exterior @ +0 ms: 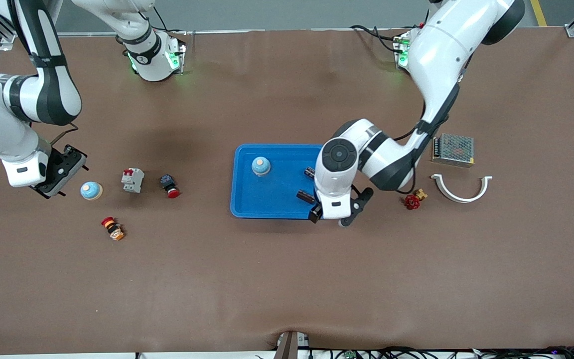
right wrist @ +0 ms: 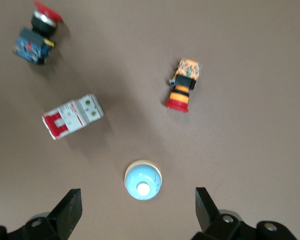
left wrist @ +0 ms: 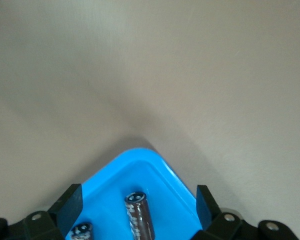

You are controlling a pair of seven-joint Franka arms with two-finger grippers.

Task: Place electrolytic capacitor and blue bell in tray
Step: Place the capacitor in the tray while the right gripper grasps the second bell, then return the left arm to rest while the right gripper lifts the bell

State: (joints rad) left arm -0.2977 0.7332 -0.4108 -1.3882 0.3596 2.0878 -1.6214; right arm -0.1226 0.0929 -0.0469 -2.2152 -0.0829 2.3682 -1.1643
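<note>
Tray (exterior: 277, 202) sits mid-desk and already holds one blue bell (exterior: 261, 166) and two electrolytic capacitors — one (exterior: 305, 196) lying just under the left claw (exterior: 331, 218), the other (exterior: 310, 172) beside the left arm's wrist. In the left wrist view both capacitors (left wrist: 140, 215) lie on the blue floor between spread, empty fingers (left wrist: 67, 207): released. A second blue bell (exterior: 90, 190) stands on the bare desk toward the right arm's end, well apart from the tray. Right claw (exterior: 60, 172) hangs over the desk just beside that bell, fingers (right wrist: 70, 210) wide, nothing held. Near it: circuit breaker (exterior: 132, 180), red push button (exterior: 169, 186), orange-red button (exterior: 112, 228).

Judgement — capacitor part looks done; remaining bell not yet grasped.
</note>
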